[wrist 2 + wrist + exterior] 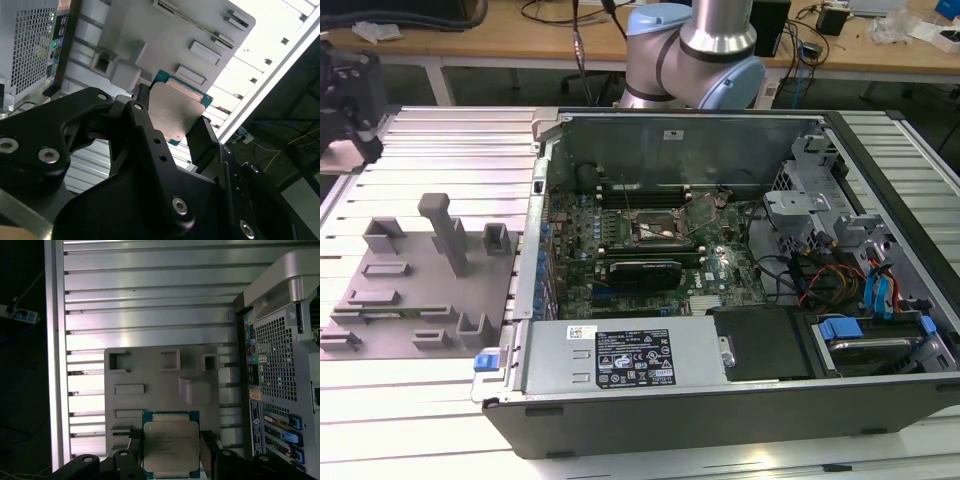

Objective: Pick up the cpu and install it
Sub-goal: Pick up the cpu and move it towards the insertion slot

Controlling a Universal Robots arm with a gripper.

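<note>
slatted table (150,290) beneath cpu (170,442) in hand (171,446)

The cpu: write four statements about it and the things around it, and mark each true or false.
The cpu is gripped between the gripper's fingers. True.
The computer case lies open. True.
The cpu is seated inside the computer case. False: it is held outside it, near the grey tray.
The cpu's top is black. False: it is pale silver.
</note>
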